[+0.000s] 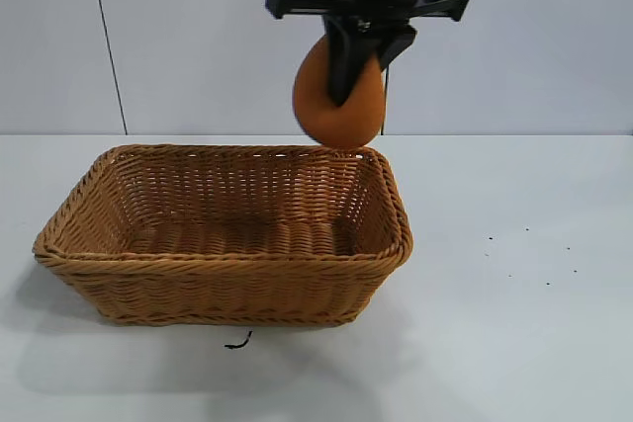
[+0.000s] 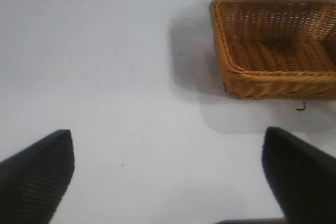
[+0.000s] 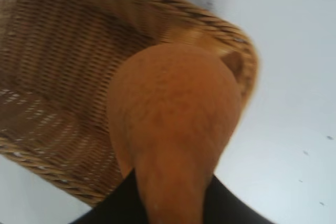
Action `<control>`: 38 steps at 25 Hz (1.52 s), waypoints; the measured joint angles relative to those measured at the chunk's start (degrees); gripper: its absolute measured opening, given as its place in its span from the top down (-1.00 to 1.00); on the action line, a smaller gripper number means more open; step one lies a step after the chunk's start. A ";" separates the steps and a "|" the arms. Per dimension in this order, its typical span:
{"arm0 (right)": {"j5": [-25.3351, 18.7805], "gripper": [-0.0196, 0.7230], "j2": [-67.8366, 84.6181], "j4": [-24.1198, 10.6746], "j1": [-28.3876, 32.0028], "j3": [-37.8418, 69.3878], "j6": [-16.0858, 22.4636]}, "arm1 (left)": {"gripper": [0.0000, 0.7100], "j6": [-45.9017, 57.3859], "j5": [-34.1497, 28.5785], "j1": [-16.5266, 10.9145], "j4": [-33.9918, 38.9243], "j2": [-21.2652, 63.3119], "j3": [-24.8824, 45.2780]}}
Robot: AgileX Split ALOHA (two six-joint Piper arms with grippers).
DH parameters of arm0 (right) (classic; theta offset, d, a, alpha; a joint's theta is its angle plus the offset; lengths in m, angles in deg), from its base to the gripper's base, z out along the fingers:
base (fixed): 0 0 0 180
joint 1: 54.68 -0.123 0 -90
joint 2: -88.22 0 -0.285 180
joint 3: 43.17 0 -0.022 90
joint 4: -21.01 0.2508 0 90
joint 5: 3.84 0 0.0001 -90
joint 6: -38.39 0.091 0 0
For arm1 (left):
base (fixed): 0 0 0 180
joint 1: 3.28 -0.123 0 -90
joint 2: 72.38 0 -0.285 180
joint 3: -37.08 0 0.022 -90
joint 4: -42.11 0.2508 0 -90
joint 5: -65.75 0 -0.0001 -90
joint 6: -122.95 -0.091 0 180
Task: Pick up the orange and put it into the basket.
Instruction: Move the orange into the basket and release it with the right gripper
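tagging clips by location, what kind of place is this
Most likely a robot lab or test bench, not a home. A bare white table stands before plain pale wall panels; the only props are a wicker basket and an orange, held in the right gripper above the basket's far rim.

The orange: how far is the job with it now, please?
Done: the orange is picked up, off the table. In hand: the right gripper holds it in the air above the far right corner of the basket. Left: lowering and releasing it inside the basket. The left gripper waits open, away from the basket.
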 joint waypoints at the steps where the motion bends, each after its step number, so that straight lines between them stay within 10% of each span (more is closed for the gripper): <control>1: 0.82 0.80 -0.93 0.00 -1.06 0.00 0.00 | -0.96 0.00 0.00 0.00 0.00 0.00 0.00; 18: 13.76 0.81 -15.77 -0.40 -4.00 0.00 3.61 | -0.96 0.00 0.00 0.00 0.00 0.00 0.00; 26: 11.14 -0.67 -15.88 -0.40 -4.00 -1.23 3.87 | -0.96 0.00 0.02 0.00 -0.06 0.00 0.00; 38: -2.20 -0.84 -15.50 -3.47 -2.49 -19.73 4.89 | -0.96 0.00 0.02 0.00 -0.06 0.00 0.00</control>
